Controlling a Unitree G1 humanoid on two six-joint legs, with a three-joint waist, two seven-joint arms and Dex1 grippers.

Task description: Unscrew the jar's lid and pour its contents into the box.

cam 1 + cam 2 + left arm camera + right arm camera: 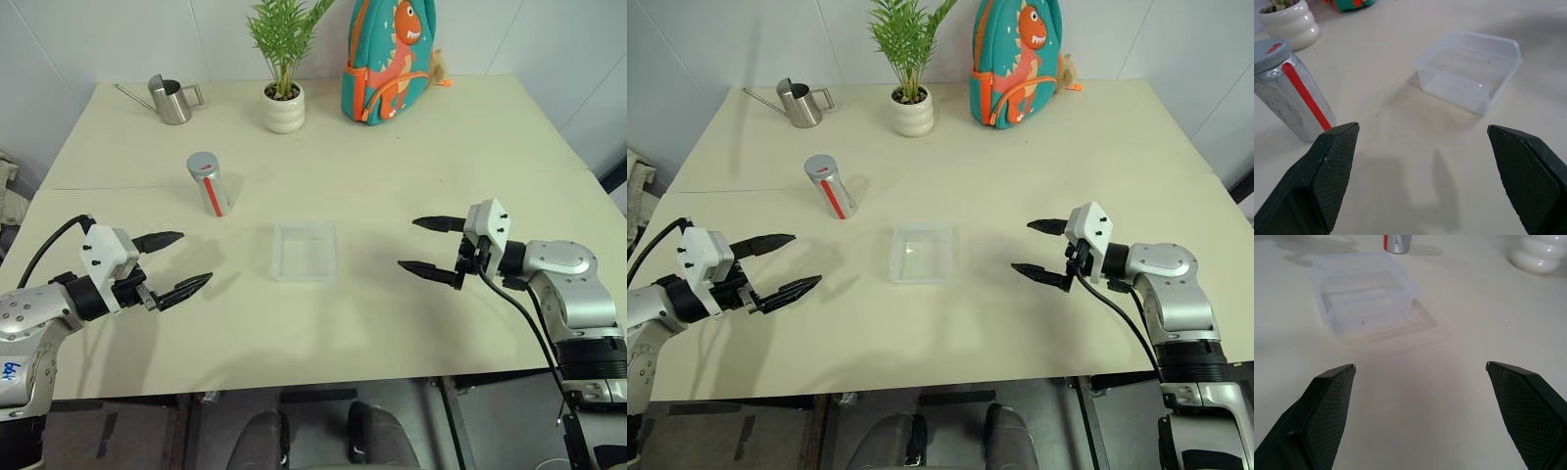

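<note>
Capped jar [208, 183] upright at ten o'clock from clear box [305, 251] mid-counter [392, 157], left gripper [184, 262] and right gripper [427, 246] flanking, both jaws spread, empty

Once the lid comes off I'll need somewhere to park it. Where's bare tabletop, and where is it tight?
Bare patches: between the box and the right gripper, and the near strip in front of the box, between both grippers. The stretch between the jar and the left gripper is narrower. Crowded: the far edge, with the watering can, plant pot and backpack.
</note>
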